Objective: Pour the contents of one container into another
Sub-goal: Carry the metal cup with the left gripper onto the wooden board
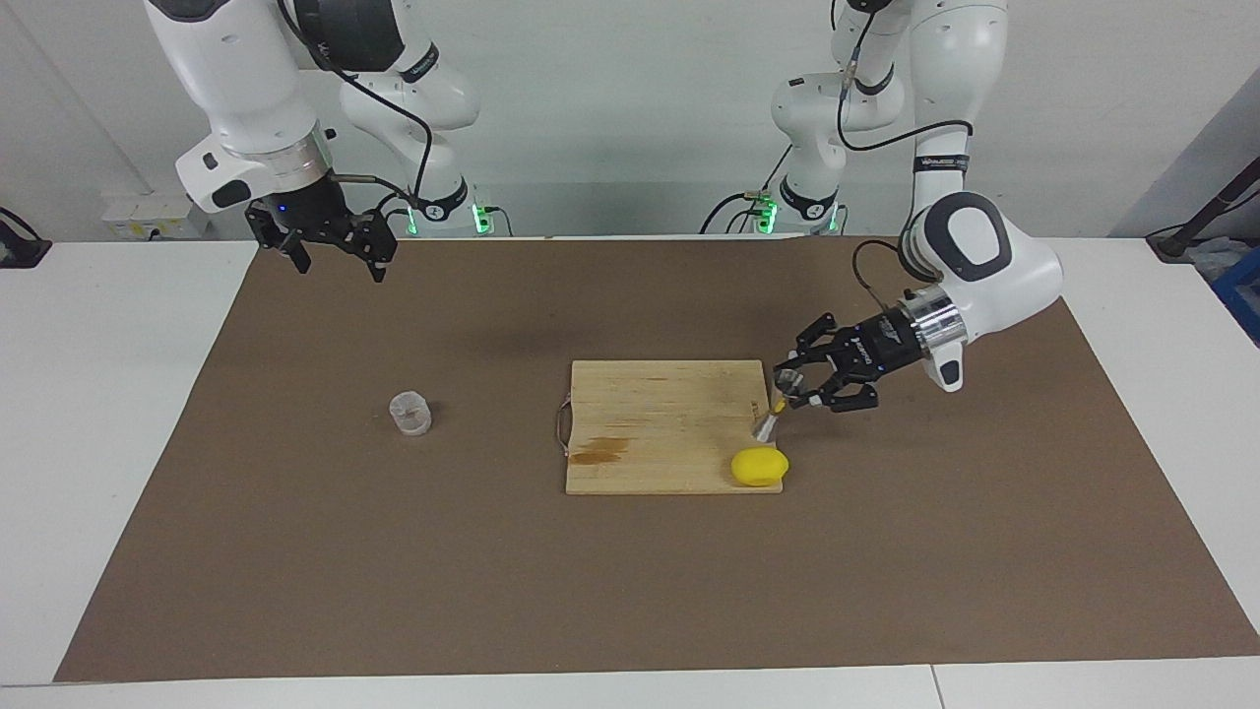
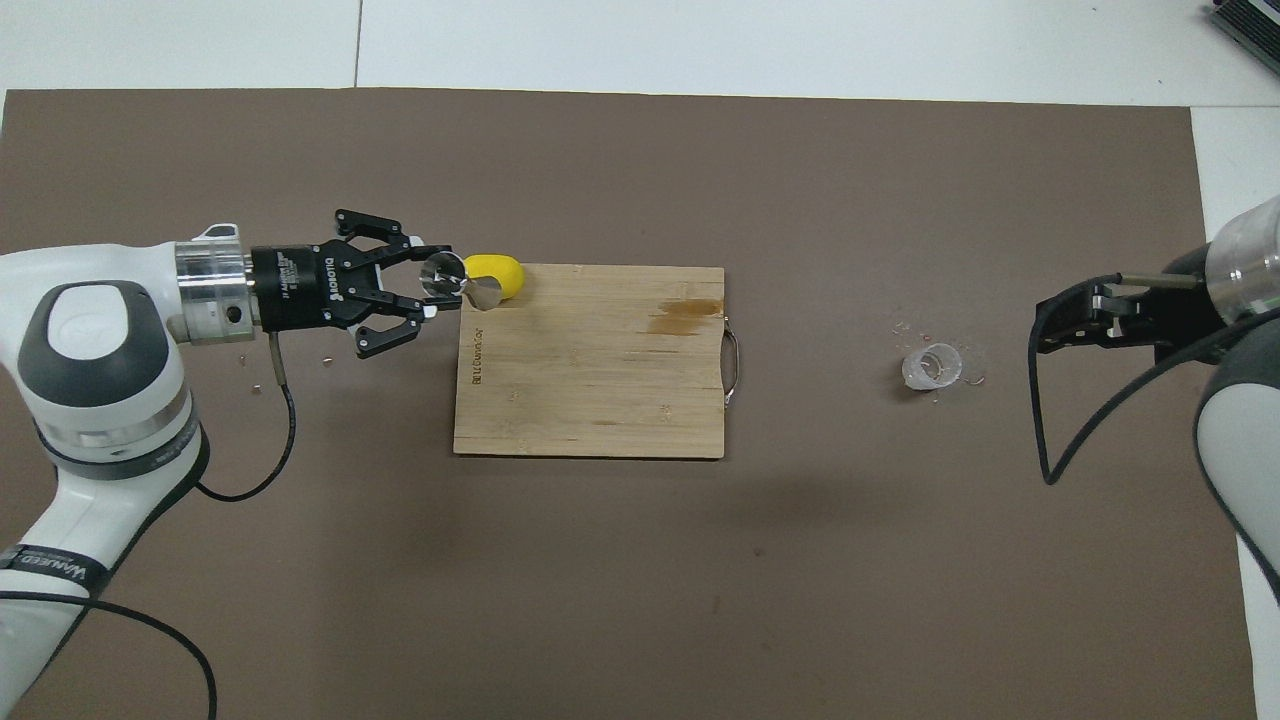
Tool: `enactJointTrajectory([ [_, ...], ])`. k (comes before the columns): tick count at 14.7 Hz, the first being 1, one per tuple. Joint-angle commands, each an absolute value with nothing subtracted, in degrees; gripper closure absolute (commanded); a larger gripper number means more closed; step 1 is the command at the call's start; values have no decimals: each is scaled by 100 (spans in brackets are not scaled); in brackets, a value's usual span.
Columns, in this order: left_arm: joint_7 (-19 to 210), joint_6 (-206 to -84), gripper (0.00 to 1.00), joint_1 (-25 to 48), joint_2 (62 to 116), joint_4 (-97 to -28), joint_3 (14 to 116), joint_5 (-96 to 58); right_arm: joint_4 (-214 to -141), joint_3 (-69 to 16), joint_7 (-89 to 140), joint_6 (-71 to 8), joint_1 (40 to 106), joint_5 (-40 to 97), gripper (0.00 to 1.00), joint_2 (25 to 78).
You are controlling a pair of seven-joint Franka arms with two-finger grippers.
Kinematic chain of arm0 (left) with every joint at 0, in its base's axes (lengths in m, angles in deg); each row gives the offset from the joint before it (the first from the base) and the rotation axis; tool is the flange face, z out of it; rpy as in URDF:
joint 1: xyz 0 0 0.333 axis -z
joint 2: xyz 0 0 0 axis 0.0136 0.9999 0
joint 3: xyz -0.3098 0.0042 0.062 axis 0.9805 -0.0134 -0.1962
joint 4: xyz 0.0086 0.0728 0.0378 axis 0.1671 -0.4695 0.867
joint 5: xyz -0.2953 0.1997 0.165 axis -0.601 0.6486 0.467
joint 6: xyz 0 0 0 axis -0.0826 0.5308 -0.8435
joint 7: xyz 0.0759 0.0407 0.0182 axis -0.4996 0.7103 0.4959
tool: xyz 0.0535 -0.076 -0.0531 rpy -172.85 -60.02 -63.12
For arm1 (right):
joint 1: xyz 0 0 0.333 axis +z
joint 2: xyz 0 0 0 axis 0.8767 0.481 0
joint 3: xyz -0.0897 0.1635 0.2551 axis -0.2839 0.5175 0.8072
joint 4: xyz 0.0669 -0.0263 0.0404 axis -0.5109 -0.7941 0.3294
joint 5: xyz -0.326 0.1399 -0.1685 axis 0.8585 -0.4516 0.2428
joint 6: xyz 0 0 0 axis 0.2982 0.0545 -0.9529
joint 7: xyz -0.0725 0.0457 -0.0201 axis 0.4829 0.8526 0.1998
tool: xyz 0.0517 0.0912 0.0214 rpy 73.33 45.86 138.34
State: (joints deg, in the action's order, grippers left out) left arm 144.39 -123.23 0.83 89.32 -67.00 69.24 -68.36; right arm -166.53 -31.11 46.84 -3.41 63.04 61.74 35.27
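Left gripper [image 1: 790, 392] [image 2: 432, 290] is clamped tight on the jigger [image 1: 775, 406] [image 2: 457, 283], fingertips pinching its upper cone near the rim, outer links splayed to both sides. Jigger is off the table, tilted, its lower cone pointing down and away from the gripper; it hangs over the edge of the cutting board [image 1: 665, 423] [image 2: 590, 370] at the left arm's end, just above the lemon-yellow lump [image 1: 759, 466] [image 2: 495, 274]. Whether jigger and lump touch, cannot tell. Jigger: small, shiny grey metal, hourglass shape, two cones joined at a narrow waist; the open mouth glints in the overhead view.

Right gripper [image 1: 330, 248] [image 2: 1075, 325] has jaws wide apart, holding nothing, up in the air over the mat's edge at the right arm's end; that arm waits.

Clear cup [image 1: 410, 413] [image 2: 932, 366] stands upright on the mat toward the right arm's end, well apart from both grippers and from the board. Short cylinder, see-through, frosted look.

Board: pale wood, rectangular, flat, darker stain near its metal handle [image 1: 562, 428] [image 2: 733, 367], which faces the cup. Lump: smooth, rounded, sits on the board's corner farther from the robots. Brown mat [image 1: 394, 551] [image 2: 600, 600], matte, covers the white table [image 1: 108, 374] [image 2: 700, 40].
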Motion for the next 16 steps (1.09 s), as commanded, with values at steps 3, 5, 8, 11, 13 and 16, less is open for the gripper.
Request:
enactJointTrajectory([
  [3,14626,-13291,100,1264,8932,-6662,6839,-7285,-16735,-3076,4559,-413,6230,6192,0,3433],
  [5,14749,-14274,100,1853,8993,-6618,6839,-7717,-16752,-3076,4550,-404,6222,6192,0,3424],
  [8,15293,-15077,100,2373,9134,-6574,6848,-7780,-16787,-3076,4550,-369,6204,6183,0,3398],
  [11,15654,-15657,100,2733,9432,-6250,6848,-7946,-16779,-3076,4733,-386,6239,6183,0,3415],
  [13,15760,-15834,100,2892,9521,-6196,6839,-7982,-16770,-3076,5032,-395,6204,6175,0,3424],
  [16,15734,-16037,100,2972,9626,-6222,6848,-7982,-16796,-3076,5969,-421,6213,6175,0,3468],
])
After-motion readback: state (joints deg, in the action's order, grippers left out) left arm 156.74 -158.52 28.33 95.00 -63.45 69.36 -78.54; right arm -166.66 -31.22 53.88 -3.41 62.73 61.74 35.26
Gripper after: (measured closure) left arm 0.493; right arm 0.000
